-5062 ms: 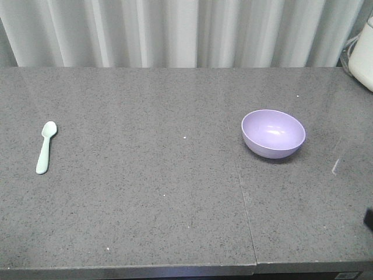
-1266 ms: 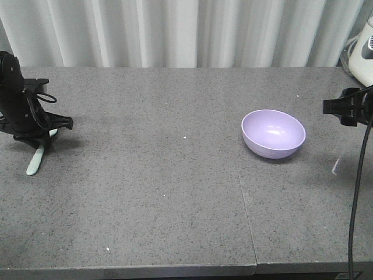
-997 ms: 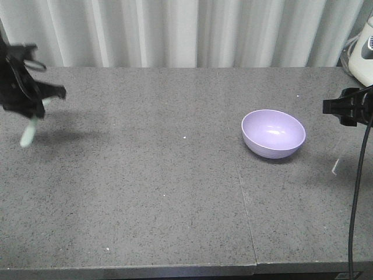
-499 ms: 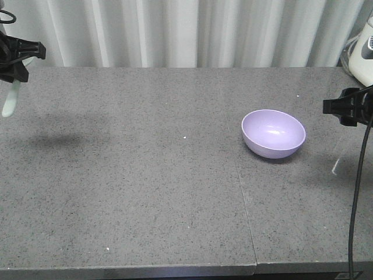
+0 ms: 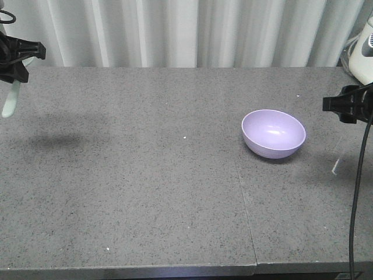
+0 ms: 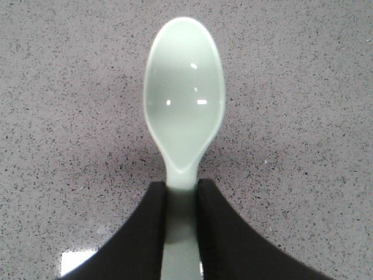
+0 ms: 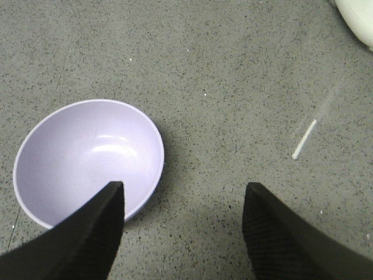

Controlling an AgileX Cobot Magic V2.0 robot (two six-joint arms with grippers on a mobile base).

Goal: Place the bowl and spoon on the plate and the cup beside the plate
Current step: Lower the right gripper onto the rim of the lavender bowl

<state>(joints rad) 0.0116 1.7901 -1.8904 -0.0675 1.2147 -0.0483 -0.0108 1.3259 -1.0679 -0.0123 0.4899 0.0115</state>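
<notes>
The pale mint-green spoon (image 5: 9,100) hangs above the far left of the grey counter, and my left gripper (image 5: 16,62) is shut on it. In the left wrist view both black fingers clamp the handle just behind the spoon's (image 6: 184,111) bowl, at my left gripper (image 6: 182,188). The lavender bowl (image 5: 273,133) sits upright and empty on the right half of the counter. My right gripper (image 5: 345,108) hovers to its right, open. From the right wrist, the bowl (image 7: 87,160) lies left of my right gripper (image 7: 183,189). No plate or cup is in view.
A white appliance (image 5: 363,51) stands at the back right corner, also visible as a white appliance (image 7: 356,17) from the right wrist. A small white streak (image 7: 303,139) marks the counter near the right gripper. A seam (image 5: 245,204) crosses the counter. Curtains hang behind.
My left gripper lifted the spoon off the counter and carried it up and to the left. In the last half second it has held still. The right gripper moved and opened, and the bowl stayed put.
</notes>
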